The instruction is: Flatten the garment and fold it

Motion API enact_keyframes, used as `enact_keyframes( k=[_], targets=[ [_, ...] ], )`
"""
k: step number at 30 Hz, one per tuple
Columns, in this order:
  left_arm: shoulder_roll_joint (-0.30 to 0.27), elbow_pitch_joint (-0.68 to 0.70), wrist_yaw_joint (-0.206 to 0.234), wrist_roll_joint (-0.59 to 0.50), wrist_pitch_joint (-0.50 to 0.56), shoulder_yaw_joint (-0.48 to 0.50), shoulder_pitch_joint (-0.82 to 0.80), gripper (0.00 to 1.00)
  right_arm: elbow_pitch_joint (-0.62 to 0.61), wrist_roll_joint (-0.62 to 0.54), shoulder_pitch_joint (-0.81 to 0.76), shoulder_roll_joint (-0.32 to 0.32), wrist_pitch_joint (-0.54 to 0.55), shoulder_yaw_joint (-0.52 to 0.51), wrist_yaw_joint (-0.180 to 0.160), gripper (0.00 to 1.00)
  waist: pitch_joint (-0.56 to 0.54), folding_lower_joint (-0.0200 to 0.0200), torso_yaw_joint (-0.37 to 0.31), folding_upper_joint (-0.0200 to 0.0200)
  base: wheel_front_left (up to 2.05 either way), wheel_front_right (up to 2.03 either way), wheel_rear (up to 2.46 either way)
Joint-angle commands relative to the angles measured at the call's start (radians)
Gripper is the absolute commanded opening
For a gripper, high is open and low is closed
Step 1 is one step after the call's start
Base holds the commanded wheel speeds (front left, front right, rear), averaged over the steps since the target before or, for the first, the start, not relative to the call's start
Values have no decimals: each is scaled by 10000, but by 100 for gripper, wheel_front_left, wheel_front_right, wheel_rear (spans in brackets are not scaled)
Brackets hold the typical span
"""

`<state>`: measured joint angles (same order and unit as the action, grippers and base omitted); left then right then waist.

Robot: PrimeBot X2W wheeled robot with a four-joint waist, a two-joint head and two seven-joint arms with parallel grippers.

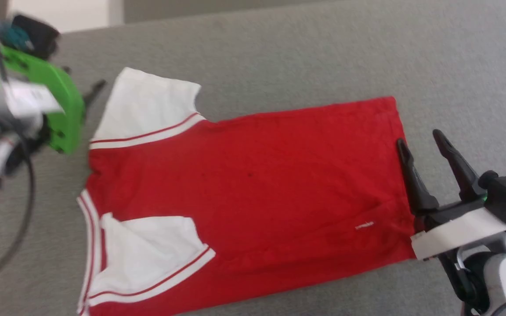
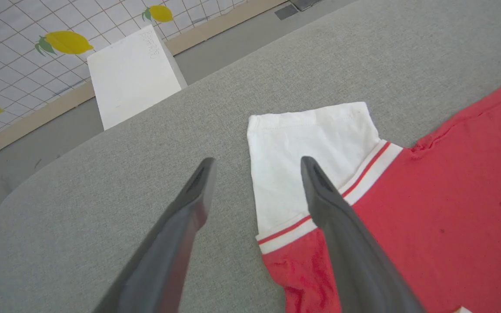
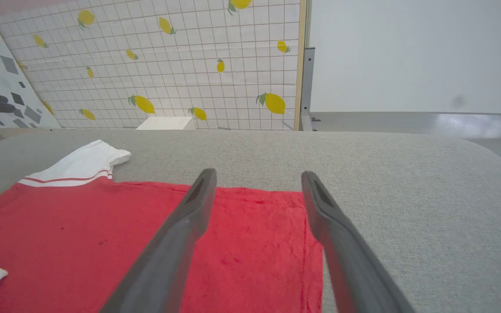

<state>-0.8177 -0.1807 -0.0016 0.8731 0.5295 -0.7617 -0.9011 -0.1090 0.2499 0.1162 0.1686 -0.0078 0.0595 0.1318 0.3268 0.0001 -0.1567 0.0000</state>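
Shirt (image 1: 253, 184) lies flat on the grey table (image 1: 279, 52), back or front up, I can't tell. Its long axis runs straight across in front of the robot: collar (image 1: 89, 219) end toward its left, hem (image 1: 400, 175) toward its right. So it's one arm per end, no reaching across.

Right gripper (image 1: 419, 138): jaws wide apart, nothing in them. It sits right at the hem, near the front corner, with the fingers pointing away from the robot along that edge. One finger is over red cloth and the other is over bare table (the wrist view shows the hem line between them). The tips don't touch the fabric.

Left gripper (image 2: 258, 160): also spread wide and empty. It hovers by the far sleeve (image 1: 147, 105), which sticks out white past the body. From the wrist, one finger is over the sleeve's striped cuff and the other is over table.

The near sleeve (image 1: 152, 245) is already folded in over the red. The small white mark (image 1: 364, 226) is close to the right gripper.

My read:
- Flattening looks mostly done, with only light rumpling near the hem.
- The far sleeve is the loose bit, and the left arm is the nearer one to it.
- The hem corners belong to the right arm.
- A lengthwise fold would mean carrying the hem leftward along that axis.
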Motion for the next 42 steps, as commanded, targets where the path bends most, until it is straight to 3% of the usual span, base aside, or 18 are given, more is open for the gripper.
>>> enact_keyframes(
  k=[1, 6, 10, 29, 30, 31, 37, 42],
  targets=[
    [-109, -224, -181, 174, 424, -15, -504, 100, 48, -67, 204, -98, -116, 62, -11, 100, 1070, -1, -1017, 0, 0, 0, 0],
    [-210, -1320, -487, 655, 2519, -102, -1762, 100, 132, -110, 407, -325, -339, 191, -11, 100, 1595, -1, -1460, 0, 0, 0, 0],
    [-277, -1769, -462, 877, 3795, -182, -2409, 100, 194, -134, 513, -434, -457, 222, -11, 100, 1885, -1, -1693, 0, 0, 0, 0],
    [-728, -2391, -354, 752, 5347, -506, -3109, 100, 395, -207, 680, -742, -751, 200, -11, 100, 2678, -1, -2074, 0, 0, 0, 0],
    [-712, -2384, -370, 853, 5413, -494, -3075, 11, 393, -219, 682, -745, -745, 185, -11, 100, 2694, -1, -2052, 0, 0, 0, 0],
    [-696, -2358, -380, 912, 5428, -477, -3064, 0, 392, -231, 681, -745, -737, 169, -11, 100, 2706, -1, -2027, 0, 0, 0, 0],
    [-436, -2193, -510, 956, 4802, -374, -3028, 0, 419, -317, 690, -645, -531, 54, -11, 100, 2507, -1, -1724, 0, 0, 0, 0],
    [-67, -2078, -745, 679, 3847, -453, -2961, 0, 381, -167, 802, -71, 181, -85, -11, 100, 1941, -1, -1244, 0, 0, 0, 0]
  ],
)
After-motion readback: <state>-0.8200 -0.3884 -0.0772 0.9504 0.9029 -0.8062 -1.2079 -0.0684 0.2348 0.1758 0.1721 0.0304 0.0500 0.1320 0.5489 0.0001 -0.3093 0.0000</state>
